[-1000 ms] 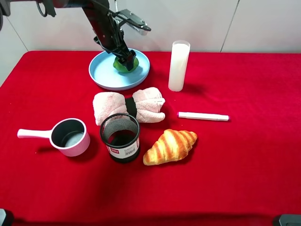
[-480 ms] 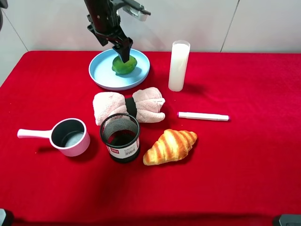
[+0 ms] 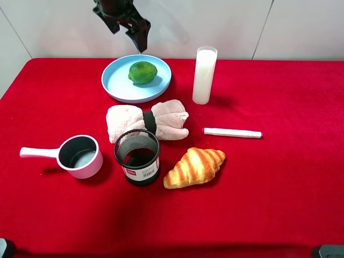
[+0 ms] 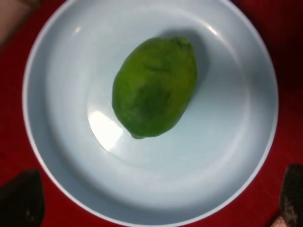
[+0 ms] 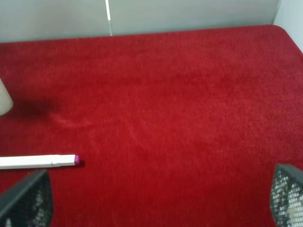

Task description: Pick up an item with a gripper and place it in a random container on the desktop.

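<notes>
The green lime (image 3: 142, 72) lies alone in the light blue plate (image 3: 115, 86) at the back of the red desktop (image 3: 279, 177). My left gripper (image 3: 141, 38) hangs above the plate's far edge, open and empty, clear of the lime. In the left wrist view the lime (image 4: 154, 87) rests in the middle of the plate (image 4: 227, 156), and the left gripper (image 4: 158, 201) shows only its dark fingertips (image 4: 21, 201) at the frame's corners, wide apart. My right gripper (image 5: 156, 198) is open and empty over bare red cloth, and it does not show in the exterior view.
A tall white cup (image 3: 204, 75) stands right of the plate. A rolled pink towel (image 3: 146, 121), black mesh cup (image 3: 137, 157), pink handled pot (image 3: 80, 156), croissant (image 3: 194, 166) and white marker (image 3: 232, 132) lie in front. The marker also shows in the right wrist view (image 5: 38, 161).
My left gripper was down on the lime in the plate. It has opened, let go and risen. The lime stays in the plate.
</notes>
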`<state>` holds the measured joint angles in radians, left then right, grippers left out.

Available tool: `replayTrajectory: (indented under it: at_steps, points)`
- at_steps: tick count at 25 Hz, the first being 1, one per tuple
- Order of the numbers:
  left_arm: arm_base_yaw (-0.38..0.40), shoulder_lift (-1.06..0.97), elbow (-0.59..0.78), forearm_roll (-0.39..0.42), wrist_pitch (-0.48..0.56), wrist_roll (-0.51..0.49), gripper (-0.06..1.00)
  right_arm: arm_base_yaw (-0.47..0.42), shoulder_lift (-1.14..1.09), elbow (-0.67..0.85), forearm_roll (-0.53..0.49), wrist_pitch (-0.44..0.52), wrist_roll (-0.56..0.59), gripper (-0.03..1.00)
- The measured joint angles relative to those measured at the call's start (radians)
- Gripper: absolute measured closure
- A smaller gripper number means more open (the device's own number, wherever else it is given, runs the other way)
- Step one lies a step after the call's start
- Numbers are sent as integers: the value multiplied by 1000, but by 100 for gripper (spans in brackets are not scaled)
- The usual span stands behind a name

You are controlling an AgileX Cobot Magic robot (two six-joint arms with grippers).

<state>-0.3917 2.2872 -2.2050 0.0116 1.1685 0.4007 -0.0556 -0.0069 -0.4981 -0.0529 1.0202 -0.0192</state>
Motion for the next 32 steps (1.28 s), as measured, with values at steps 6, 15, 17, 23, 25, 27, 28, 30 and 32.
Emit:
replayTrajectory:
  at_steps: [6, 15, 17, 23, 25, 27, 28, 30, 32]
  points:
    - [0, -114, 92, -1, 1, -7, -5, 0, 0, 0, 0, 0, 0, 28]
    - [0, -344, 373, -1, 0, -75, -5, 0, 0, 0, 0, 0, 0, 28]
    - [0, -403, 431, -1, 0, -80, -5, 0, 0, 0, 0, 0, 0, 28]
    - [0, -579, 585, -1, 0, -82, -5, 0, 0, 0, 0, 0, 0, 28]
    - [0, -646, 626, -1, 1, -85, -5, 0, 0, 0, 0, 0, 0, 28]
    - [0, -710, 672, -1, 1, -85, -5, 0, 0, 0, 0, 0, 0, 28]
    - [0, -746, 692, -1, 1, -85, -5, 0, 0, 0, 0, 0, 0, 28]
    - [0, -815, 742, -3, 1, -86, -5, 0, 0, 0, 0, 0, 0, 28]
    - [0, -893, 788, -12, 2, -87, -5, 0, 0, 0, 0, 0, 0, 28]
